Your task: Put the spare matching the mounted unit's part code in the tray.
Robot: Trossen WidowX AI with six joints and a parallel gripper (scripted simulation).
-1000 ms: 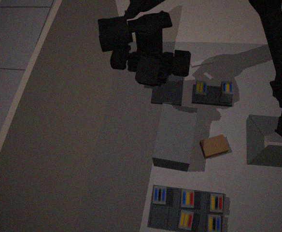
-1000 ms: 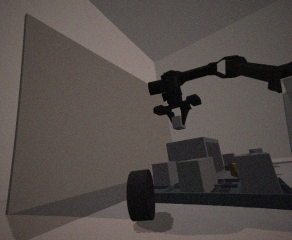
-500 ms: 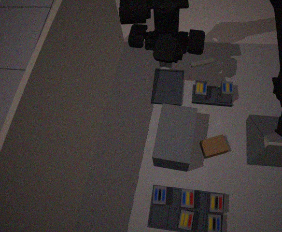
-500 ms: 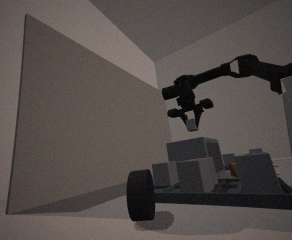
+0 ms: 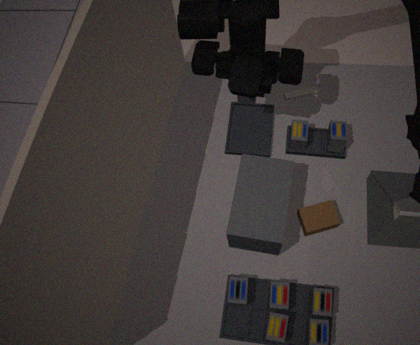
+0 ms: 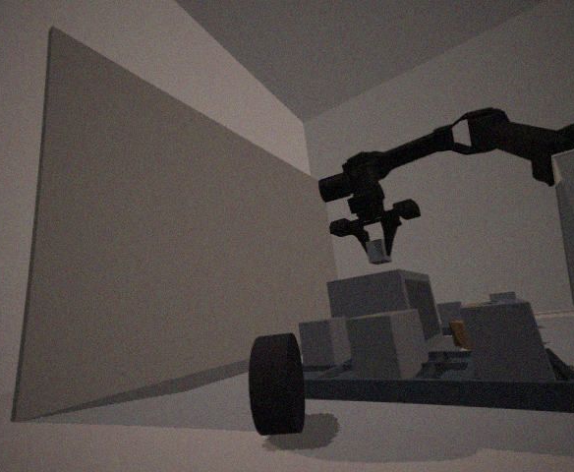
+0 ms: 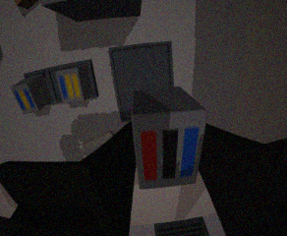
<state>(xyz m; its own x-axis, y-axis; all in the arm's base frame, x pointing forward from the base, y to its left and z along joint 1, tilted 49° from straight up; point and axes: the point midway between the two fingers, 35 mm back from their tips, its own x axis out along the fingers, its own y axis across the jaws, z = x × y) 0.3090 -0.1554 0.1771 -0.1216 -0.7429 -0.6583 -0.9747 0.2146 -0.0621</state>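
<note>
My gripper [image 5: 246, 80] [image 6: 377, 245] is shut on a small grey spare [image 6: 378, 253] [image 7: 169, 147] whose label has red, black and blue stripes. It holds the spare in the air, high above the far end of the dark grey tray [image 5: 249, 129] [image 7: 140, 69]. In the top view the gripper hides the spare. The tall grey mounted unit [image 5: 266, 200] [image 6: 381, 292] stands right in front of the tray; the code on its back does not show.
A small rack [image 5: 317, 142] [image 7: 55, 88] right of the tray holds two spares. A bigger rack [image 5: 279, 312] with several striped spares lies at the front. An orange block [image 5: 320, 217] lies beside the unit. A large panel [image 6: 175, 254] stands on the left.
</note>
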